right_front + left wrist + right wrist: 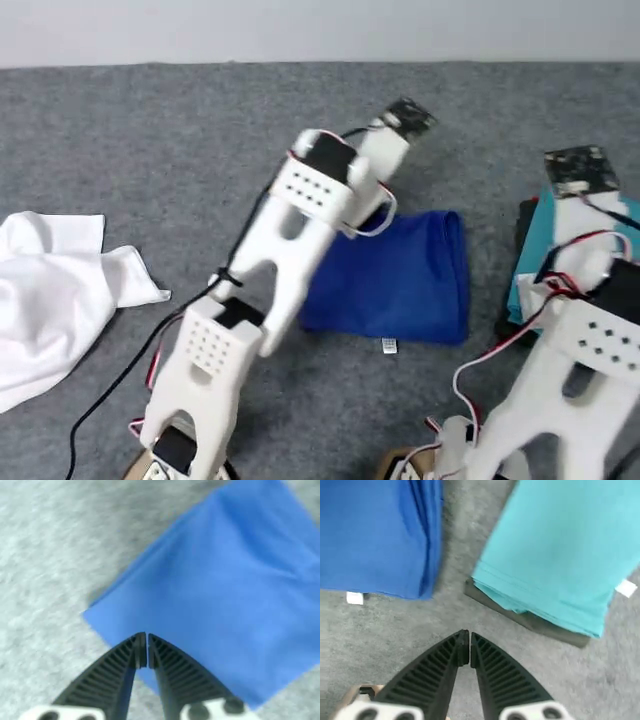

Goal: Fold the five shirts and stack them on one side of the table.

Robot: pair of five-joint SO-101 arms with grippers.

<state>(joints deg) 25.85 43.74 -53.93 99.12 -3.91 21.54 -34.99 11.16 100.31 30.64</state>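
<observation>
1. judging from how things lie, the folded royal-blue cotton shirt (400,280) looks finished and sits mid-table on the grey carpeted table top (150,130), well apart from the crumpled white shirt (50,300) at the left edge.
2. a folded teal shirt (560,555) lies on a dark folded garment (560,636) at the table's other edge, just beside the blue one with a strip of carpet between them; this seems to be the stack.
3. the step in hand is probably moving the blue shirt onto that stack. the white shirt has yet to be folded.
4. the left gripper (146,640) hovers over the blue shirt near 1 corner, its jaws pressed together with nothing between them.
5. the right gripper (466,635) is likewise closed and empty, over the bare carpet between the 2 shirts.
6. the next move would call for spreading the jaws, then pinching all layers at the blue shirt's edge so the fold does not slip.
</observation>
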